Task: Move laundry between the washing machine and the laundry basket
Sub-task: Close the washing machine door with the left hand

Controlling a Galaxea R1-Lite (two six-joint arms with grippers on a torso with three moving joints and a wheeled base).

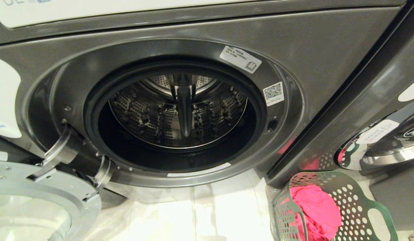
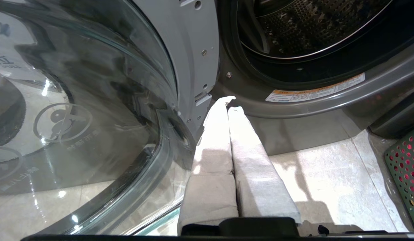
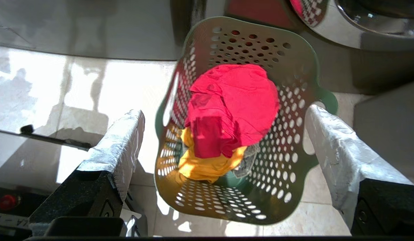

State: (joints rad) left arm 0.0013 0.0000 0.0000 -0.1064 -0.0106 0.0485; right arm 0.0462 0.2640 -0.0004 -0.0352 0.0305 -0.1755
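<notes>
The grey washing machine (image 1: 314,57) fills the head view, its door (image 1: 32,201) swung open at lower left and its steel drum (image 1: 180,110) showing no laundry. The green perforated laundry basket (image 1: 354,201) stands on the floor at lower right with a red garment (image 1: 317,211) in it. In the right wrist view the basket (image 3: 294,140) holds the red garment (image 3: 237,103) over a yellow one (image 3: 203,164) and a grey piece (image 3: 247,164). My right gripper (image 3: 223,113) hangs open above the basket, holding nothing. My left gripper (image 2: 231,103) is shut and empty, low beside the glass door (image 2: 76,117).
A second machine with a chromed door (image 1: 381,147) stands to the right, just behind the basket. Pale tiled floor (image 1: 200,214) lies in front of the washer. The open door juts out on the left, close to my left gripper.
</notes>
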